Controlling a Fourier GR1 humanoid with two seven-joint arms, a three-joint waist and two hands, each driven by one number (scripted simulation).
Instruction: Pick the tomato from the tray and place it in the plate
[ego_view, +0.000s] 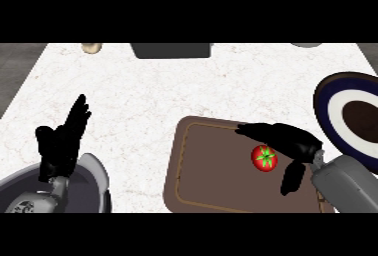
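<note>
A red tomato (264, 157) with a green stem lay on a brown tray (207, 170) on the pale speckled surface (148, 90). The right hand (291, 142) hovered over the tray just beside the tomato, its fingers (255, 131) arched above it and the thumb below, open and not closed on it. A plate (336, 107) with a dark blue rim and white ring sat to the right of the tray. The left hand (59, 142) rested at the lower left, fingers straight and pointing up.
</note>
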